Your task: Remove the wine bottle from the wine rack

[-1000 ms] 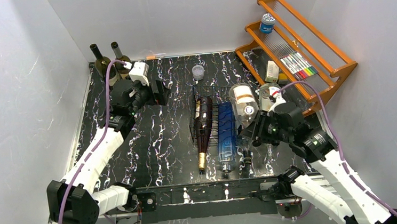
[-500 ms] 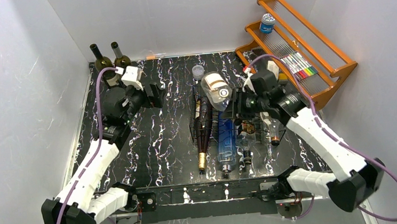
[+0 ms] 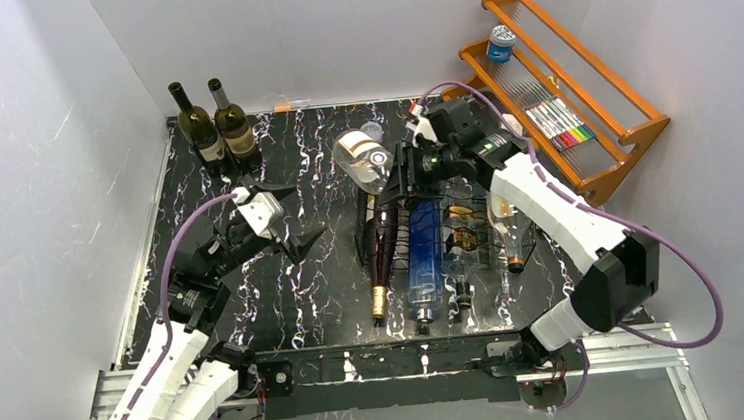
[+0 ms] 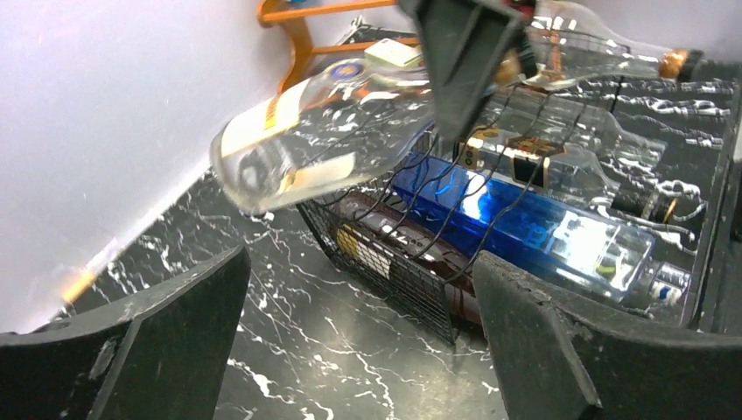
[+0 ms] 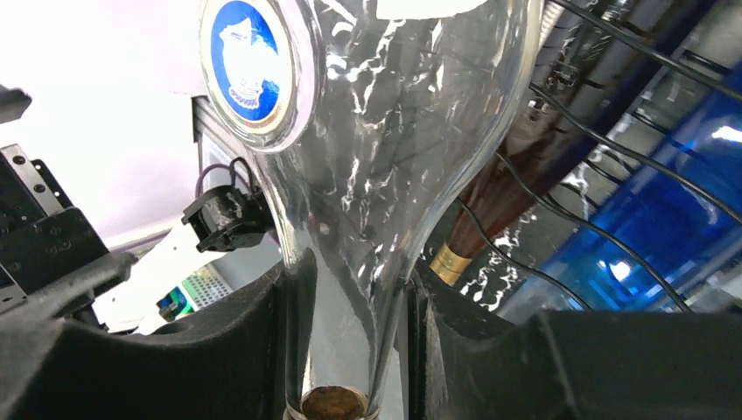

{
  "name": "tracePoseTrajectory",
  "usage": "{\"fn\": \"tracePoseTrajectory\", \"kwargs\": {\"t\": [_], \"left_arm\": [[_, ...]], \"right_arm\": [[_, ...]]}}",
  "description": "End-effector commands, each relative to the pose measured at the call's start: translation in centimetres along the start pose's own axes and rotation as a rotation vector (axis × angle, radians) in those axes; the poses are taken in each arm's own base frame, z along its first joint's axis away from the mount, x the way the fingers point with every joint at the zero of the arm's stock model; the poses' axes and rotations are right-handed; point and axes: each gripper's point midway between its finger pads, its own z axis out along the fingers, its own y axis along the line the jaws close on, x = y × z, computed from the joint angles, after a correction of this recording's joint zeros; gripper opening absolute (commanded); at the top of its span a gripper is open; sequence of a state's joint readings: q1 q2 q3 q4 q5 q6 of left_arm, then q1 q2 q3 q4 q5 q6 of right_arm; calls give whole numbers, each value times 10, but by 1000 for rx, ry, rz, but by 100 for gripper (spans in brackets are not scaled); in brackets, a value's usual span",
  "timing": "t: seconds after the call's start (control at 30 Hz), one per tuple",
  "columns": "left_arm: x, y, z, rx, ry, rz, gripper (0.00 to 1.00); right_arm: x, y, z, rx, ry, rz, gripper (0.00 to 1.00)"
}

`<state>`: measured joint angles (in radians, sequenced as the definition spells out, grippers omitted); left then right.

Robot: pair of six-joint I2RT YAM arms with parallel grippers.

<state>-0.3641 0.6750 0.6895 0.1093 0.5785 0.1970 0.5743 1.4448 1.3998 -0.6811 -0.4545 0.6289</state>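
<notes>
My right gripper (image 3: 403, 167) is shut on the neck of a clear wine bottle (image 3: 361, 157) and holds it in the air over the far left corner of the black wire wine rack (image 3: 399, 200). The bottle's base points up and to the left. In the right wrist view the glass neck (image 5: 350, 332) is pinched between both pads. In the left wrist view the same wine bottle (image 4: 297, 140) hangs above the wine rack (image 4: 394, 262). My left gripper (image 3: 290, 216) is open and empty, left of the rack, above the table.
In the rack lie a dark red bottle (image 3: 382, 239), a blue bottle (image 3: 424, 256) and three clear bottles (image 3: 459, 248). Two green bottles (image 3: 219, 130) stand upright at the back left corner. An orange wooden shelf (image 3: 583, 143) fills the back right. White walls enclose the table.
My right arm has carried the clear bottle from the rack's right side up and across to its far left corner. My left arm drew back from the green bottles toward the table's middle.
</notes>
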Motion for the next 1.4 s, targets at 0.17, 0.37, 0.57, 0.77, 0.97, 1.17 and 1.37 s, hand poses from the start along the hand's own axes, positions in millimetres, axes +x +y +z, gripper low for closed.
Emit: {"fn": "tracePoseTrajectory", "kwargs": {"t": [0.17, 0.37, 0.57, 0.77, 0.97, 1.17, 1.37], "left_arm": [[-26, -28, -11, 179, -42, 242, 98], [-12, -48, -27, 238, -25, 259, 92], [24, -60, -32, 279, 66, 252, 94], [60, -61, -28, 267, 128, 214, 98], [88, -59, -13, 286, 196, 128, 98], [100, -63, -4, 294, 184, 153, 97], [110, -78, 0, 348, 195, 128, 95]], "right_arm": [[-7, 111, 1, -330, 31, -281, 0], [25, 116, 33, -327, 183, -264, 0], [53, 119, 64, -302, 312, -282, 0], [66, 110, 76, -277, 374, -283, 2], [79, 99, 83, -295, 426, -274, 10], [91, 92, 85, -316, 458, -264, 20], [91, 92, 88, -318, 468, -235, 28]]}}
